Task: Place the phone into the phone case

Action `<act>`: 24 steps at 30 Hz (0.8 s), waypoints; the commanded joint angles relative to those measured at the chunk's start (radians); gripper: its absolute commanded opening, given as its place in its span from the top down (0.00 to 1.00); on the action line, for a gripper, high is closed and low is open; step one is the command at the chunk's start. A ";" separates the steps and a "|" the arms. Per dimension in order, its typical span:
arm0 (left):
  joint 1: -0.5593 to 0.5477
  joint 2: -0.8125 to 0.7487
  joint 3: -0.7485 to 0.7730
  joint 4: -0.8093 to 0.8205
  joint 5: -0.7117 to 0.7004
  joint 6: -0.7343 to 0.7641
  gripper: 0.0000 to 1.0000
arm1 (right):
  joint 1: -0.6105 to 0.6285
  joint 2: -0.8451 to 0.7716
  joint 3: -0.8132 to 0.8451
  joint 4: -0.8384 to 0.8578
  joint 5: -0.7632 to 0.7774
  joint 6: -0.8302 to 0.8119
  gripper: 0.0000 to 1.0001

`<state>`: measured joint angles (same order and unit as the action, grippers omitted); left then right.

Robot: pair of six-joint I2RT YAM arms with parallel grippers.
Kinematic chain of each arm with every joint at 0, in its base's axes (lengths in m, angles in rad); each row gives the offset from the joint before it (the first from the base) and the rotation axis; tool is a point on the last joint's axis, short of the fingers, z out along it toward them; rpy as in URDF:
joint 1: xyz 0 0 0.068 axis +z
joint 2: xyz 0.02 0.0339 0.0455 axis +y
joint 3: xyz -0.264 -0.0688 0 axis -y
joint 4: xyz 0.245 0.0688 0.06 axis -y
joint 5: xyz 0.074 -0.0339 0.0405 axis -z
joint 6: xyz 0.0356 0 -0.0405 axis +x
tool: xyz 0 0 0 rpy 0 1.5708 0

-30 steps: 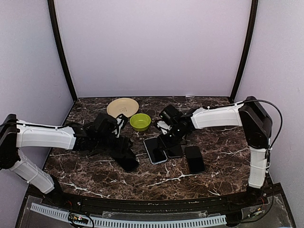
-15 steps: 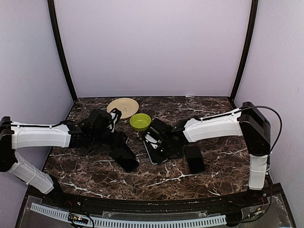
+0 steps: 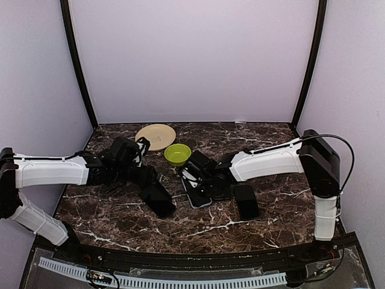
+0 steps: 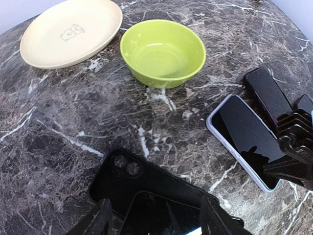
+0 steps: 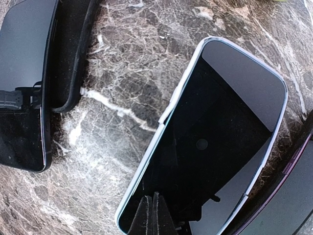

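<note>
The phone [image 5: 215,147] lies screen up inside the phone case [image 5: 172,104], in the middle of the table, a little nearer than the green bowl [image 3: 177,155]. The right gripper [image 5: 152,215] has its fingers pressed tight together, and their tip rests on the glass at one end. One long side of the pale rim looks a bit bent out, though I can't be sure from here. So push softly, straight down, then move along that side until the rim hugs the phone. No sideways shove, or the case could skid. The left gripper [image 4: 156,223] sits to the left, fingers apart, over a black phone [image 4: 128,170].
</note>
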<state>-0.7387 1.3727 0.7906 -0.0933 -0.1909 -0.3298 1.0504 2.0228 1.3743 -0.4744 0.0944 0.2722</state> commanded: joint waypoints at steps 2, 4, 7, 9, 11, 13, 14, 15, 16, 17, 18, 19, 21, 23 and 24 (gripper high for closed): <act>0.058 0.001 -0.007 -0.062 0.046 -0.057 0.36 | -0.001 0.077 0.009 -0.184 0.012 -0.019 1.00; 0.084 0.003 -0.019 -0.063 0.083 -0.074 0.33 | 0.000 0.037 0.068 -0.131 -0.025 -0.036 0.93; 0.142 0.011 -0.044 -0.045 0.123 -0.086 0.28 | 0.002 -0.001 0.129 -0.032 -0.083 -0.043 0.76; 0.177 0.025 -0.048 -0.052 0.146 -0.104 0.27 | 0.006 -0.004 0.154 0.027 -0.127 -0.025 0.63; 0.197 0.037 -0.045 -0.060 0.167 -0.111 0.27 | 0.017 0.006 0.171 0.059 -0.156 -0.008 0.49; 0.203 0.043 -0.050 -0.058 0.205 -0.116 0.27 | 0.039 0.023 0.183 0.067 -0.157 0.001 0.33; 0.203 0.044 -0.055 -0.054 0.243 -0.119 0.26 | 0.052 0.031 0.190 0.064 -0.149 0.003 0.27; 0.204 0.046 -0.070 -0.038 0.263 -0.123 0.25 | 0.062 0.041 0.192 0.062 -0.144 0.002 0.24; 0.205 0.046 -0.081 -0.026 0.312 -0.127 0.23 | 0.075 0.053 0.194 0.062 -0.147 0.000 0.22; 0.206 0.048 -0.106 0.005 0.340 -0.138 0.21 | 0.084 0.062 0.195 0.062 -0.157 -0.001 0.19; 0.208 0.051 -0.120 0.037 0.382 -0.145 0.20 | 0.092 0.070 0.196 0.064 -0.171 -0.001 0.16; 0.211 0.054 -0.143 0.049 0.399 -0.159 0.19 | 0.098 0.078 0.199 0.066 -0.188 -0.001 0.11; 0.221 0.063 -0.168 0.079 0.420 -0.173 0.19 | 0.108 0.110 0.220 0.051 -0.204 0.013 0.02; 0.226 0.067 -0.183 0.103 0.411 -0.174 0.19 | 0.124 0.160 0.272 0.000 -0.151 0.029 0.02; 0.226 0.071 -0.184 0.115 0.407 -0.173 0.19 | 0.135 0.190 0.311 -0.043 -0.108 0.031 0.01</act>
<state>-0.5270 1.4376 0.6334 -0.0502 0.1677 -0.4797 1.1580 2.1235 1.5822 -0.4412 -0.0750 0.2756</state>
